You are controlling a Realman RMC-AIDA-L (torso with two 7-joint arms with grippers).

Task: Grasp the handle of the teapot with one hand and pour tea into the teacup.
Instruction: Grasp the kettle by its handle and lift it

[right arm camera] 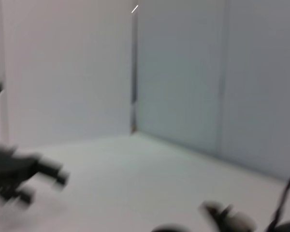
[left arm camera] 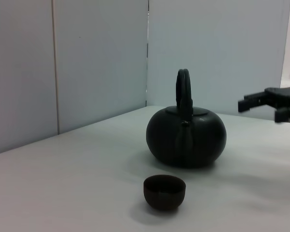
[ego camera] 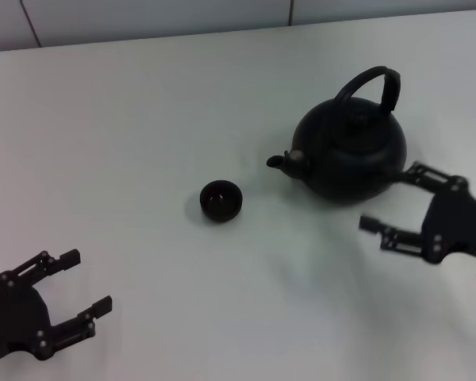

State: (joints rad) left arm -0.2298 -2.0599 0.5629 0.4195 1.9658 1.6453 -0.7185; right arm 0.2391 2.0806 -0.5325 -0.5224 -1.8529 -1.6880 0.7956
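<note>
Teapot (ego camera: 350, 155), the large round squat matte-black one, sits on the white desk (ego camera: 143, 119) just ahead of your right claw (ego camera: 390, 202), with its short spout (ego camera: 278, 161) pointing toward your left side. Your right claw is open, its two black fingers spread wide; the far finger (ego camera: 428, 175) is held up clear of the pot, at about lid height, and the near finger (ego camera: 381, 230) stands clear of it too. The thick black arched handle (ego camera: 373, 86) rises over the lid, above and beyond the right claw, and nothing holds it. In the left wrist view you see that handle (left arm camera: 183, 92) edge-on above the pot (left arm camera: 186, 137), with the right claw (left arm camera: 275, 104) off to one side.

The small round black handleless teacup (ego camera: 221, 201) stands upright on the desk, well apart from the right claw on the spout's side, near the spout but not under it. Between cup and pot you have only bare desk. The cup (left arm camera: 164, 192) sits between your left claw and the pot.

Your left claw (ego camera: 67, 298) rests open at the near edge of the desk, well apart from the cup. Grey wall panels (left arm camera: 87, 63) stand behind the desk. The right wrist view is smeared and shows little you can use.
</note>
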